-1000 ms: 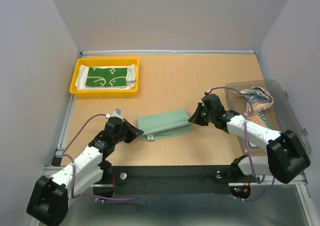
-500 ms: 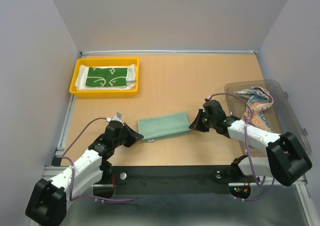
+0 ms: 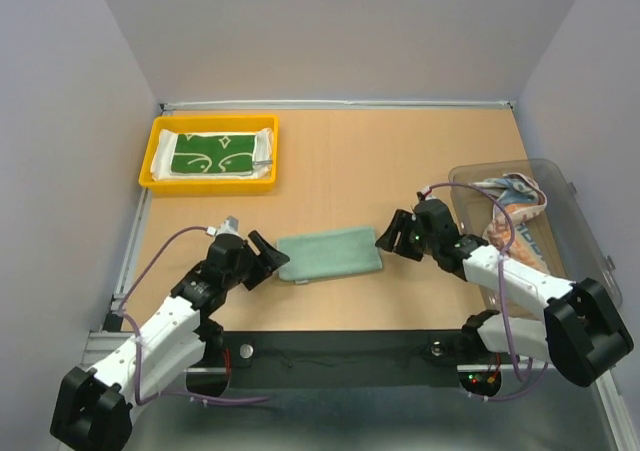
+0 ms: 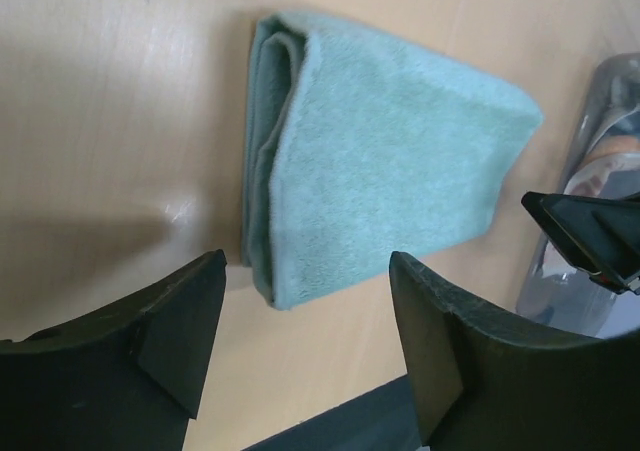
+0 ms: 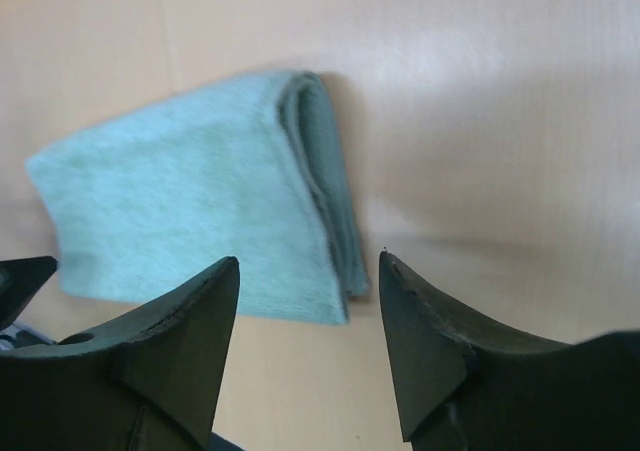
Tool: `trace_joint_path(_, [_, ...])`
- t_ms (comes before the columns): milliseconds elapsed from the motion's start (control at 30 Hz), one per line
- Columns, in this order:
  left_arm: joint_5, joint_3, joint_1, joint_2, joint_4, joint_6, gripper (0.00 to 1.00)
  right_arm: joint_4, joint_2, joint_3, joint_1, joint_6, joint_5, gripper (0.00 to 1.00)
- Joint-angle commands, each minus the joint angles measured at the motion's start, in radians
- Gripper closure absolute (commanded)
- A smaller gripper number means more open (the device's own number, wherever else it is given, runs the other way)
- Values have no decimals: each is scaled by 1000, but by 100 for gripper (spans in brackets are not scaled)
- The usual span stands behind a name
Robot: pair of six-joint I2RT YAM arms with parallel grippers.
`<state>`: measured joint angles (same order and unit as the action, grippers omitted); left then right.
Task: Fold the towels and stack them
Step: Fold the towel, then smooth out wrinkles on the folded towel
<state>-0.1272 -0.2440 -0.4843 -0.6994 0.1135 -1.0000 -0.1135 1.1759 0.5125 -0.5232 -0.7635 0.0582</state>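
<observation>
Top external, teal towel (image 3: 329, 254): folded flat on the table (image 3: 400, 161), toward its near edge
Left claw (image 3: 271, 255): fingers apart; just off the towel's left end
Right claw (image 3: 385, 238): fingers apart; beside its right end

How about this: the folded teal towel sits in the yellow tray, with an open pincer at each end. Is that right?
Not quite. The top view shows the folded teal towel on the table, not in the yellow tray. The left pincer and right pincer are open, one at each end.
</observation>
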Motion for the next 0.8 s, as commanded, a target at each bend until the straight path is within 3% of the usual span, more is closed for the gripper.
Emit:
trace_joint_path(0, [87,-112,-4,67,112,47,22,61,-32,103,6,36,-26,36])
trace_joint_path(133, [95,-153,-8,51,68,51,29,272,4,116,5,43,93,38])
trace_joint_path(267, [51,-111,-19,-44,-185,38,44,621,112,71,2,-17,201,43])
trace_joint_path(467, [61,-28,-60,-313,-553,8,58,941,367,-26,3,-42,175,43])
trace_joint_path(633, [78,18,-74,-506,-702,-41,66,1104,527,-129,8,-42,86,44])
trace_joint_path(767, [109,77,-76,-551,-790,-66,68,1155,605,-166,49,-33,16,44])
